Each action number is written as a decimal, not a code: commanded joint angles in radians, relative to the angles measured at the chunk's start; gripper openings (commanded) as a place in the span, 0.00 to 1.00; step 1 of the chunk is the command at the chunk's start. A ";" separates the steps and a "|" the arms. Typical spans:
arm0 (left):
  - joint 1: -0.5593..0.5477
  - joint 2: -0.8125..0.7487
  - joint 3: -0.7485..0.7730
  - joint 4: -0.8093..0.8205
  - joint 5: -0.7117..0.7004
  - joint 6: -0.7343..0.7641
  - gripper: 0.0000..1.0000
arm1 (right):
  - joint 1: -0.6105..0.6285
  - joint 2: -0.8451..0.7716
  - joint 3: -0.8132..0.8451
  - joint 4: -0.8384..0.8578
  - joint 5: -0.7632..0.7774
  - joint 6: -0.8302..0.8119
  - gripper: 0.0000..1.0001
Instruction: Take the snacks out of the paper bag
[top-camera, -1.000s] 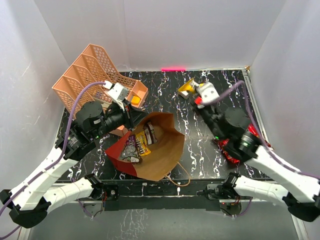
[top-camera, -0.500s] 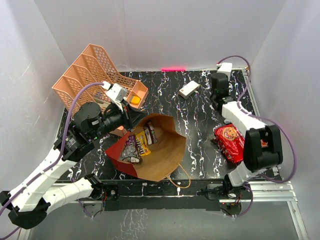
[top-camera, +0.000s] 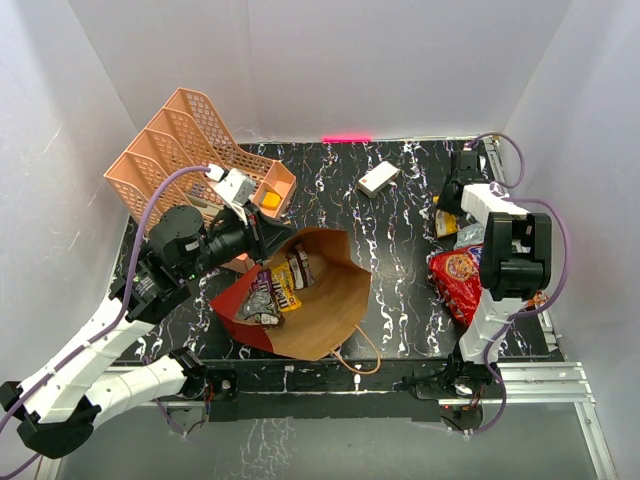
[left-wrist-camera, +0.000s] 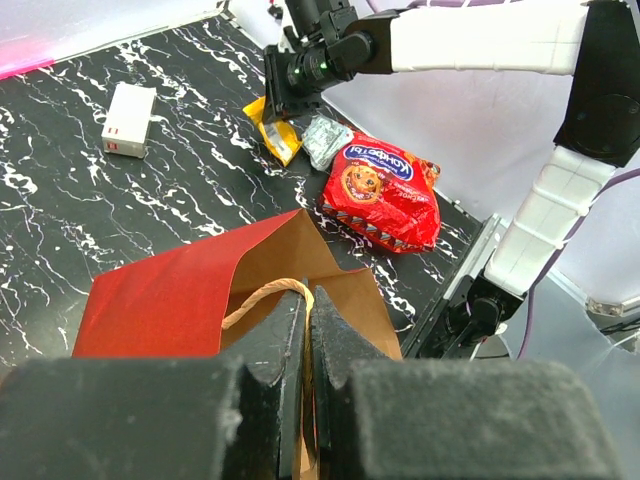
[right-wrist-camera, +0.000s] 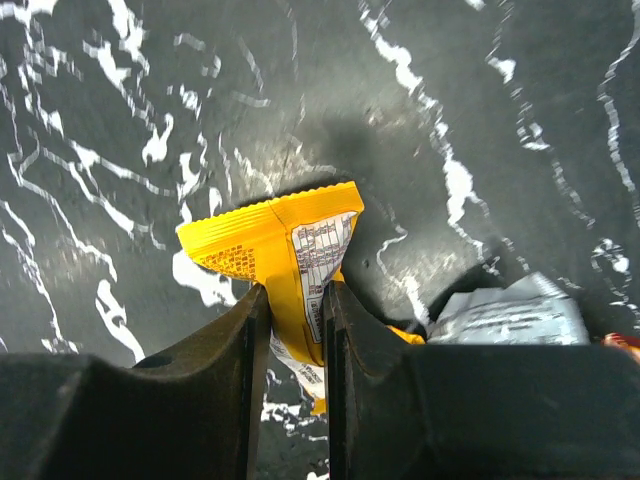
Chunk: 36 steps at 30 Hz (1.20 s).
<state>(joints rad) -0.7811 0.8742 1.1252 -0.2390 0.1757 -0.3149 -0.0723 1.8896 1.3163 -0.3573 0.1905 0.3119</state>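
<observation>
My right gripper (right-wrist-camera: 296, 300) pinches the crinkly yellow wrapper (right-wrist-camera: 262, 240) by its lower end, low against the black marbled table (top-camera: 400, 255) at the far right. The wrapper is just beside a crumpled silver wrapper (left-wrist-camera: 325, 140) and near the large shiny red cookie packet (left-wrist-camera: 385, 190). A second ago I held it further left, where the small white rectangular box (top-camera: 378, 178) lies. My left gripper (left-wrist-camera: 308, 300) is pressed together on the rim of the dark red paper bag (top-camera: 335, 295) at its cord handle, unchanged. The bag stands upright near the middle, and the dark brown and yellow wrappers (top-camera: 275, 290) inside it have not moved.
</observation>
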 joint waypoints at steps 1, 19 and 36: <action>-0.004 -0.020 -0.002 0.044 0.025 -0.004 0.00 | 0.008 -0.031 -0.049 0.013 -0.074 -0.059 0.19; -0.004 0.000 -0.028 0.112 0.209 0.050 0.00 | 0.010 -0.397 -0.255 0.198 -0.240 -0.067 0.72; -0.004 -0.005 -0.047 0.121 0.263 0.068 0.00 | 0.506 -1.125 -0.608 0.366 -0.741 -0.776 0.84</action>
<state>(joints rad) -0.7811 0.8871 1.0508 -0.1238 0.4282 -0.2684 0.4213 0.8883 0.7109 -0.0250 -0.4236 -0.2649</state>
